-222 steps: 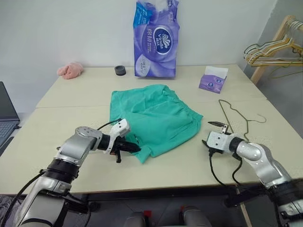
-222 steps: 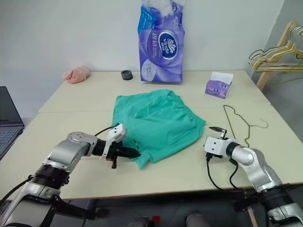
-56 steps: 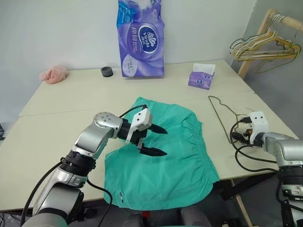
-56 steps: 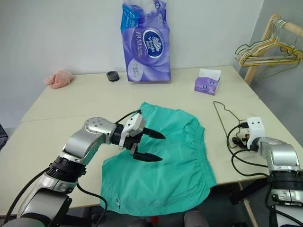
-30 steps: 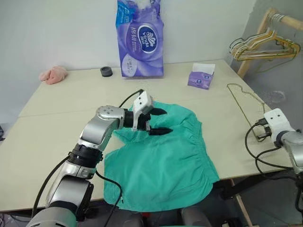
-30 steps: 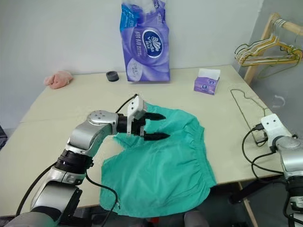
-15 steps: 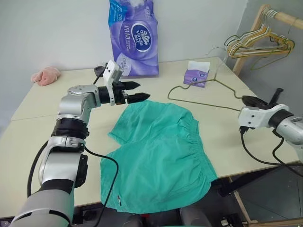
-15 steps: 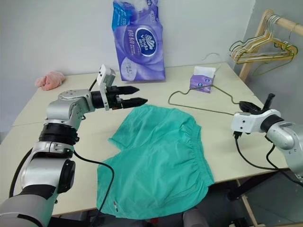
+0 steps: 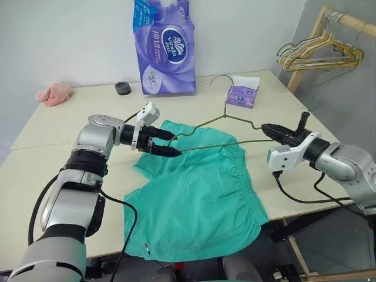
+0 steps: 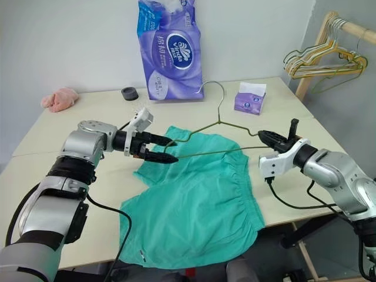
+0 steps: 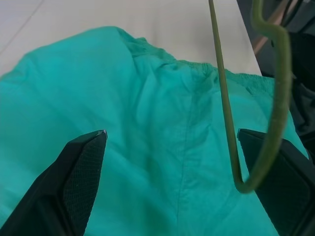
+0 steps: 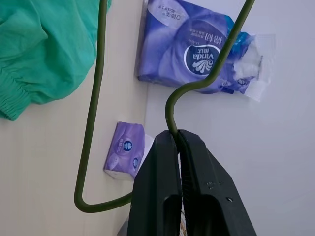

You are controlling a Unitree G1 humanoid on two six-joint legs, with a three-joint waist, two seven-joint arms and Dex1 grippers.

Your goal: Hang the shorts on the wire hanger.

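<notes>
Teal-green shorts spread flat on a pale surface, gathered waistband toward the right, one hem hanging over the near edge. Above them, a thin wire hanger held in the air, hook uppermost, its long bottom wire stretched between the two grippers. Right gripper pressed together, pinching the wire at the hanger's right corner; left gripper spread wide, fingers either side of the hanger's left corner, not closed on it. Behind: a purple tissue pack, a small tissue box, a dark ring, a pink cloth lump, a rack of spare hangers at far right.

Likely handling: shorts light, limp, prone to bunching and sliding off smooth wire; best taken at the elastic waistband or a leg hem, where the fabric is thickest. Hanger light, springy, apt to twist in a one-point pinch; firmer with a second hold on the free corner.
</notes>
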